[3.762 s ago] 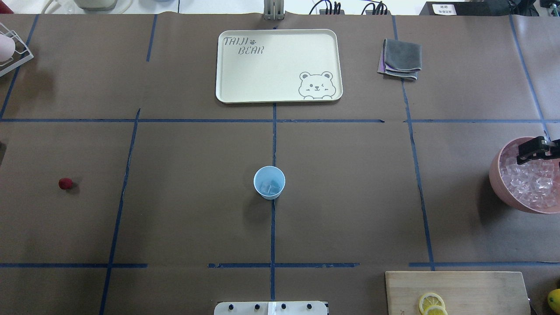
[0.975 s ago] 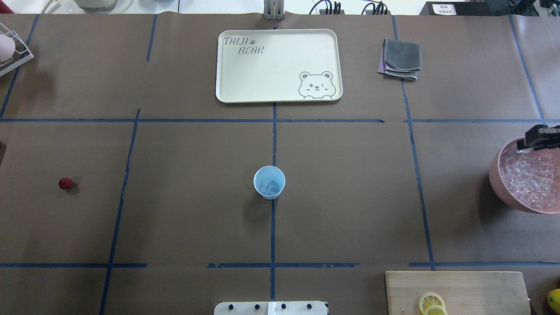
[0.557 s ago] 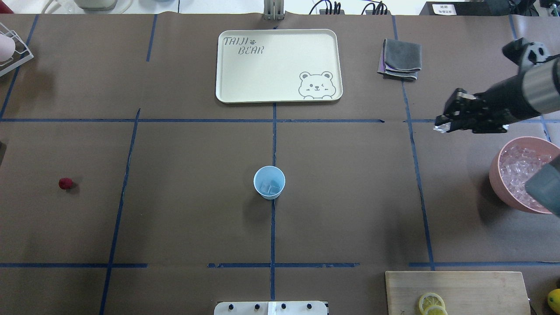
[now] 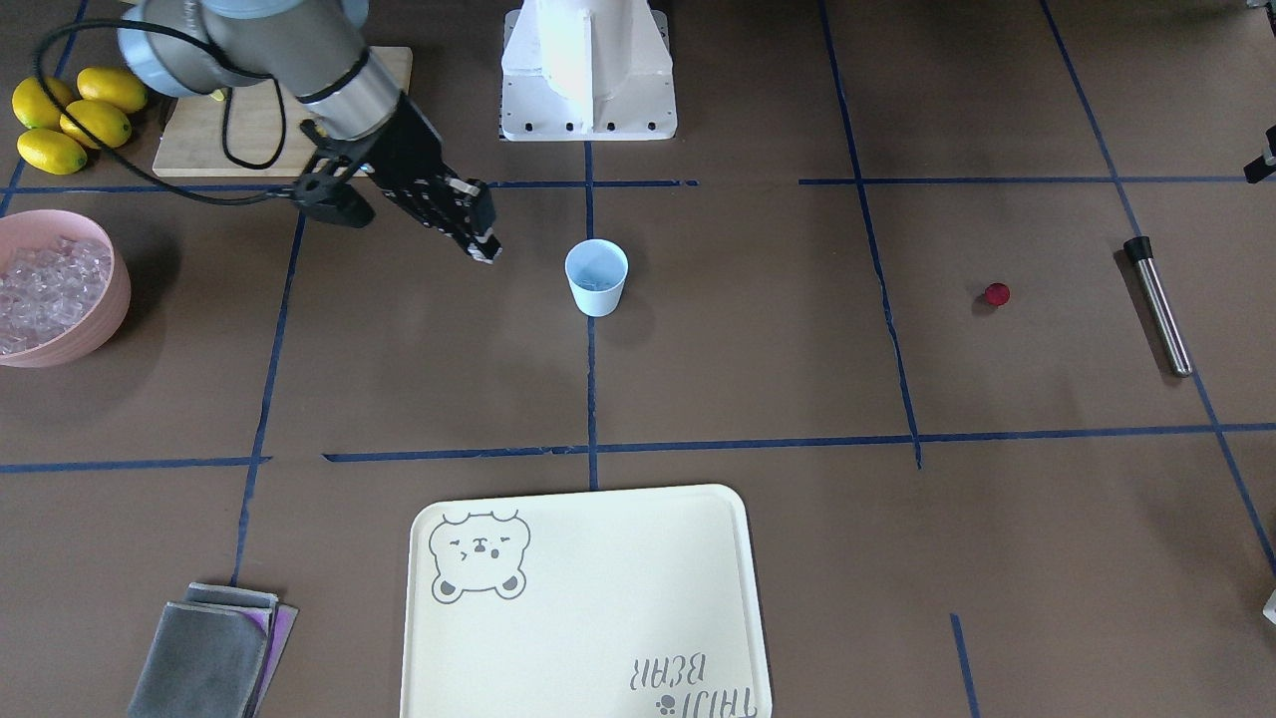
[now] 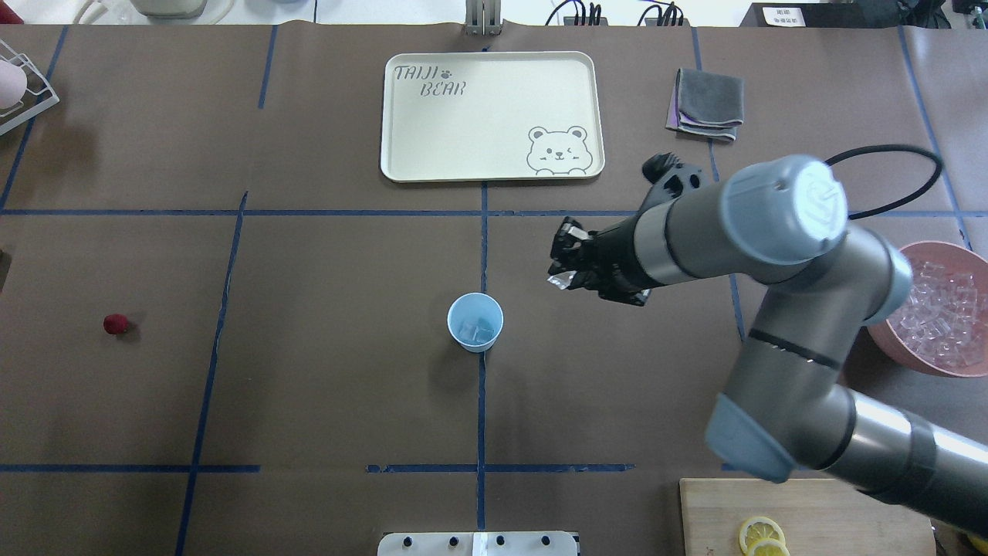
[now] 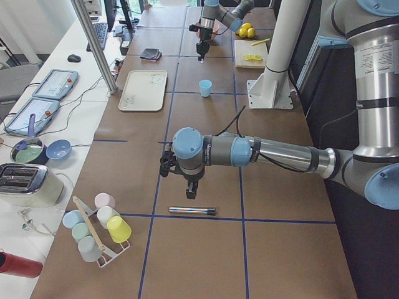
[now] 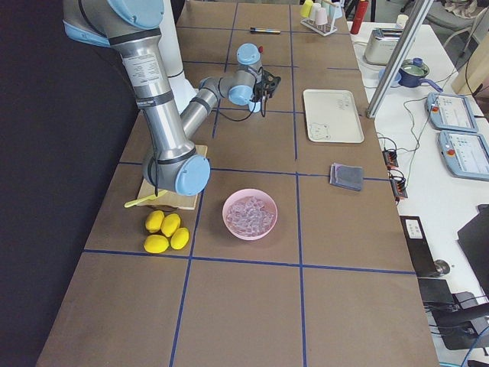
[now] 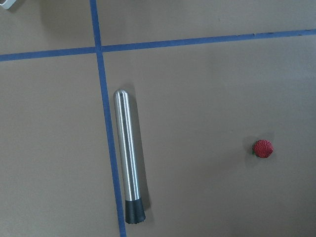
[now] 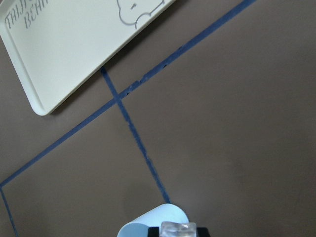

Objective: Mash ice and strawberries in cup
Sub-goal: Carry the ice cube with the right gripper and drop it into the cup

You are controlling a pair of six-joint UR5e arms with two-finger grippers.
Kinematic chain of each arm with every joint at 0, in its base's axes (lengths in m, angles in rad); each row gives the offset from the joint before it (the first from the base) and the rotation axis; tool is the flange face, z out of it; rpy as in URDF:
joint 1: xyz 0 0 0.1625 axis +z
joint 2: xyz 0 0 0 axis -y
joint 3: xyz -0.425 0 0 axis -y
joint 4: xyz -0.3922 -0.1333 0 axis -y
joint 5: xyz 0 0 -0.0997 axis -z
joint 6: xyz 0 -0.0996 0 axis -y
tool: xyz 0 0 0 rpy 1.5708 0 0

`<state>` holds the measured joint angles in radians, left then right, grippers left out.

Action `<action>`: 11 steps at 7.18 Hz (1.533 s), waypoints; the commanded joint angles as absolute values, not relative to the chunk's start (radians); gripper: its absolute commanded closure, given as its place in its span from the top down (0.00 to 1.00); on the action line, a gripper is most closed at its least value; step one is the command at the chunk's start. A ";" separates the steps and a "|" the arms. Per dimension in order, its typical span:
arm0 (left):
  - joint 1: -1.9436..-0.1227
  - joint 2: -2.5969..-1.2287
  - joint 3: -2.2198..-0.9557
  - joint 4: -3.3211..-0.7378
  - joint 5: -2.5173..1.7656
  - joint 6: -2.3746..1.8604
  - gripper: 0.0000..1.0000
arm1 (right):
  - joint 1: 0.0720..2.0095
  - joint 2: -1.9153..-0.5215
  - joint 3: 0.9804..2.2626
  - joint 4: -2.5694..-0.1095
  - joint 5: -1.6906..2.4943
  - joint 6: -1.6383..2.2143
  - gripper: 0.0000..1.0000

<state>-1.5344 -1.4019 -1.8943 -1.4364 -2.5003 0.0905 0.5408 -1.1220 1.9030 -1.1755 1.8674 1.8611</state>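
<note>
Right gripper (image 5: 561,278): clamped on one ice cube (image 9: 177,230), raised just beside the cup (image 5: 475,305).
Cup: upright, mid-table, ice (image 5: 476,333) inside.
Pink bowl (image 4: 95,339): full of ice.
Strawberry (image 5: 116,324): on the table, well apart from the cup.
Left gripper (image 6: 192,192): opening cannot be told.

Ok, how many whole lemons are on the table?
4 in one cluster beside the cutting board: first lemon, second lemon, third lemon, fourth lemon. None seems hidden.
</note>
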 commanded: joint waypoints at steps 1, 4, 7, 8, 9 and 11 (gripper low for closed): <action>-1.534 -1.402 -1.894 -1.436 -2.500 0.091 1.00 | 0.453 -1.051 1.839 -1.170 1.786 1.887 0.02; -1.534 -1.402 -1.896 -1.436 -2.500 0.091 1.00 | 0.417 -1.042 1.824 -1.163 1.718 1.881 0.03; -1.534 -1.402 -1.904 -1.436 -2.500 0.091 1.00 | 0.416 -0.992 1.775 -1.164 1.700 1.881 0.98; -1.534 -1.402 -1.904 -1.436 -2.500 0.091 1.00 | 0.413 -0.992 1.775 -1.163 1.700 1.885 1.00; -1.534 -1.402 -1.902 -1.436 -2.499 0.091 1.00 | 0.411 -0.992 1.779 -1.163 1.701 1.887 1.00; -1.488 -1.416 -1.901 -1.442 -2.490 0.022 1.00 | 0.452 -1.038 1.887 -1.176 1.713 1.882 1.00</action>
